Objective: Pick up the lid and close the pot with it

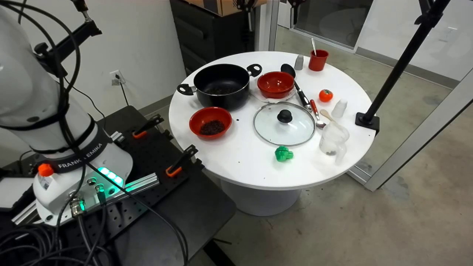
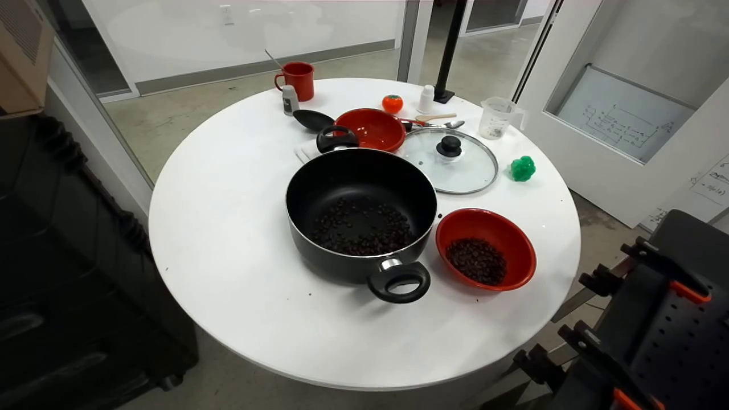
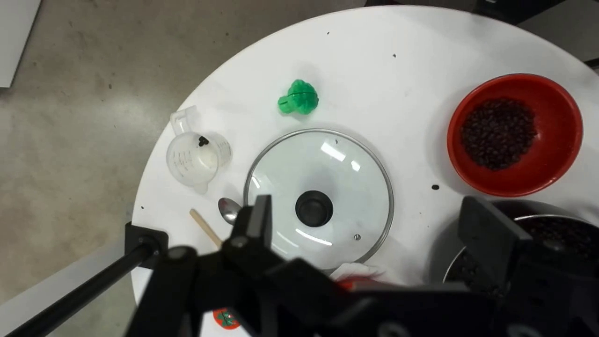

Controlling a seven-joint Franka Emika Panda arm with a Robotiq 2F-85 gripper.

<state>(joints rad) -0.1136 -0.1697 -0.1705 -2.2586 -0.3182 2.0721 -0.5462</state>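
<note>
1. Pot point(image 2: 342, 269): wide, low and black, upright on the white counter point(image 2: 222, 228), its mouth open. Dark beans point(image 2: 364, 228) lie scattered over its floor.
2. Lid point(image 1: 284, 127): clear glass with a metal rim and a black knob point(image 1: 285, 116); it lies flat on the counter, knob upward, near the pot but apart from it.
3. Bean bowl point(image 2: 495, 225): red, just beside the pot; whether the two touch cannot be told. A heap of dark beans point(image 2: 477, 261) is gathered toward one side of its floor. A single loose bean point(image 3: 435, 187) lies on the counter near the pot.
4. Second red bowl point(image 1: 276, 93): next to one of the pot's handles point(image 2: 340, 142), resting at least partly on a white sheet point(image 3: 355, 268) whose material cannot be told; its glossy interior catches the light.
5. Measuring cup point(image 3: 187, 161): translucent, well apart from the pot, with the lid lying between them. A few dark pieces point(image 3: 203, 141) show inside.
6. Red mug point(image 1: 318, 62): well apart from the pot, beyond the second red bowl; a thin pale stem point(image 1: 313, 46) rises from it.
7. End effector point(image 3: 367, 206): seen in the wrist view with its fingers point(image 3: 486, 234) spread wide. The knob appears between them, and one finger hides part of the pot.
</note>
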